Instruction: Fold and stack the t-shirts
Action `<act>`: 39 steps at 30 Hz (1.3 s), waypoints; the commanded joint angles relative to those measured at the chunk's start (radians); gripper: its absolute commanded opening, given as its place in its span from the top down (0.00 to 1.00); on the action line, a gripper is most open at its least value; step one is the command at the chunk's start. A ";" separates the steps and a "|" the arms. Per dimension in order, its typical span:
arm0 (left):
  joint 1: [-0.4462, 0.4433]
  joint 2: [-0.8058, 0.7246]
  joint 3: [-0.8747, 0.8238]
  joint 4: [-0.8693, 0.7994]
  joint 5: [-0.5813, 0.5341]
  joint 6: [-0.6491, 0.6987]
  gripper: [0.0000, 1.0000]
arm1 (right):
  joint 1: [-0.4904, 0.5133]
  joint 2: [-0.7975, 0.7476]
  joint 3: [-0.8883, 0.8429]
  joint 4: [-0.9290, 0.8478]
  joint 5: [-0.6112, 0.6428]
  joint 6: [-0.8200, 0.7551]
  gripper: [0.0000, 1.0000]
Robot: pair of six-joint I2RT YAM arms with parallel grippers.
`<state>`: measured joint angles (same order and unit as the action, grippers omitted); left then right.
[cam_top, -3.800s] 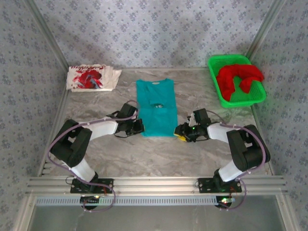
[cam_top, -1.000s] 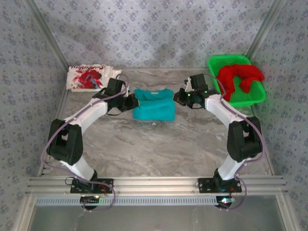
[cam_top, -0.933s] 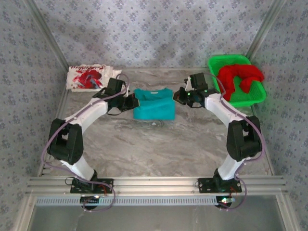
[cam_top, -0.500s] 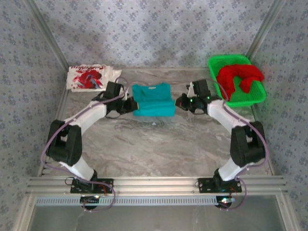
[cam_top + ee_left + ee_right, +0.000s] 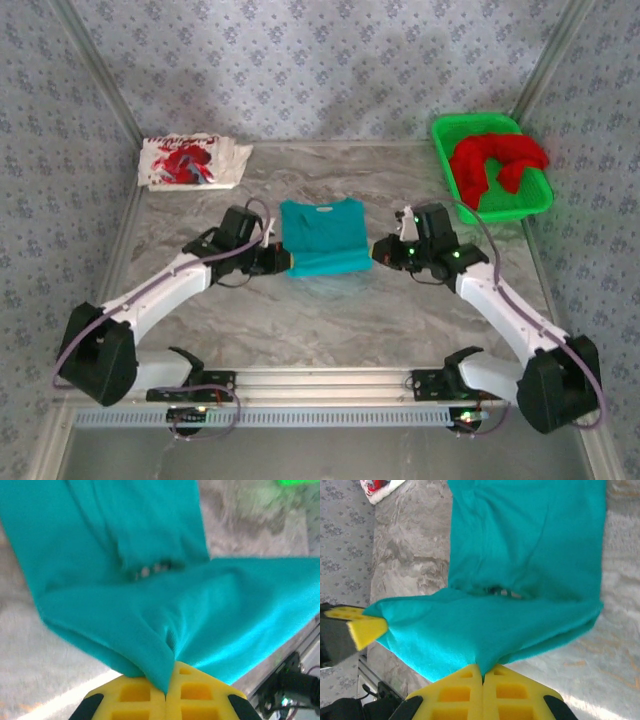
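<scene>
My left gripper [image 5: 286,261] and my right gripper [image 5: 379,254] are both pressed together, each pinching a near corner of the soft teal cloth t-shirt [image 5: 322,232], which lies folded over itself at the middle of the grey marbled tabletop [image 5: 320,325].

A bright green rectangular plastic basket [image 5: 478,122] sits at the far right corner of the grey marble-patterned table [image 5: 330,320], close to the right wall. Pale blue-grey walls with a small floral print [image 5: 330,70] enclose the table on three sides. A ribbed aluminium rail [image 5: 330,382] runs along its near edge.
</scene>
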<state>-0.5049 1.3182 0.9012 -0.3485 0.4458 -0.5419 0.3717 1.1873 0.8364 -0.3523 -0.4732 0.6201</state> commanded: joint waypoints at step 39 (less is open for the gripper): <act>0.177 0.591 0.637 0.070 -0.118 0.111 0.47 | -0.130 0.764 0.754 0.051 -0.053 -0.057 0.77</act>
<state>-0.2733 1.9568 1.6123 -0.4049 0.3206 -0.4397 0.1661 2.0220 1.7084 -0.3702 -0.5613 0.6533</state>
